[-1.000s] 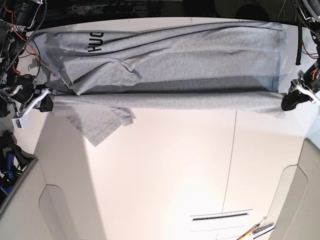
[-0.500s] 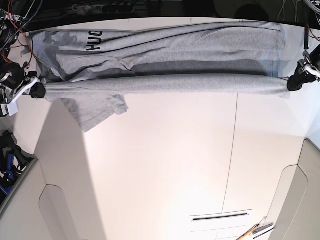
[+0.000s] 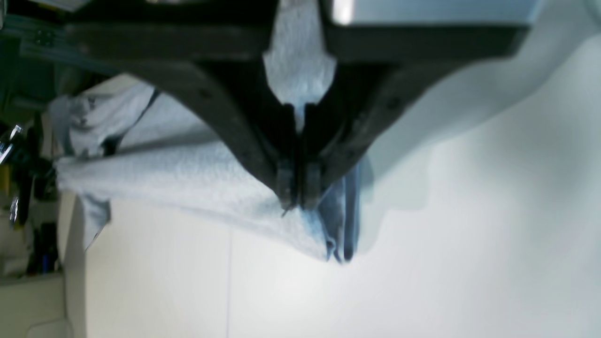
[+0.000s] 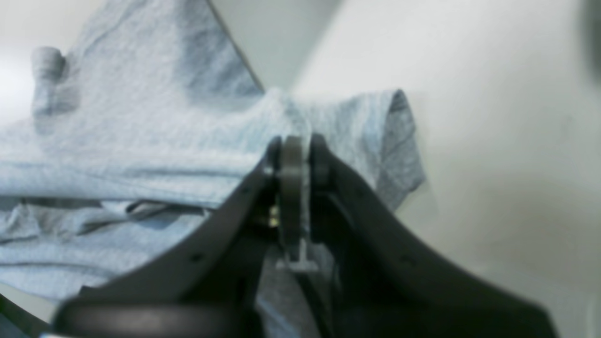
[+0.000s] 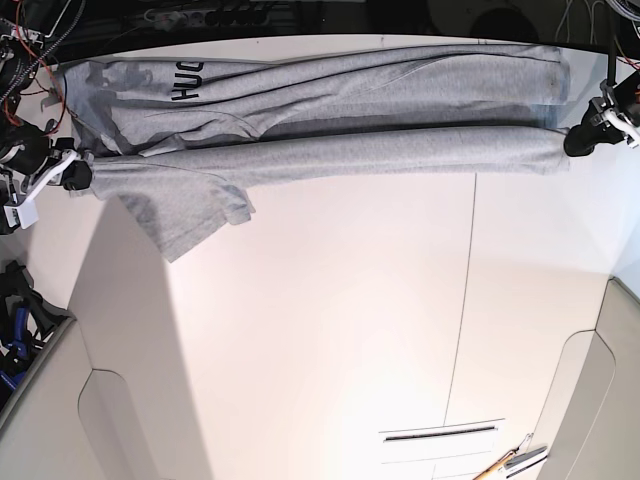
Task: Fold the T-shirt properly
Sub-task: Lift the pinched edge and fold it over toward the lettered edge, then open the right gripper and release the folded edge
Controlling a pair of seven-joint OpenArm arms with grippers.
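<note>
T-shirt (image 5: pixel 330 110) mid-fold
One long edge is pinched by both clamped claws, left (image 5: pixel 585 137) and right (image 5: pixel 72 178); further folds remain.

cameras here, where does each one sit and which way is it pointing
Base: overhead, looking down at the white table and the T-shirt; both arms show at the side edges.
Left wrist: on the left arm, looking along the left claw, shut on the shirt's edge.
Right wrist: on the right arm, looking along the right claw, shut on grey fabric near a sleeve.
Shared: all three show the T-shirt and the table; base also shows both claws.
</note>
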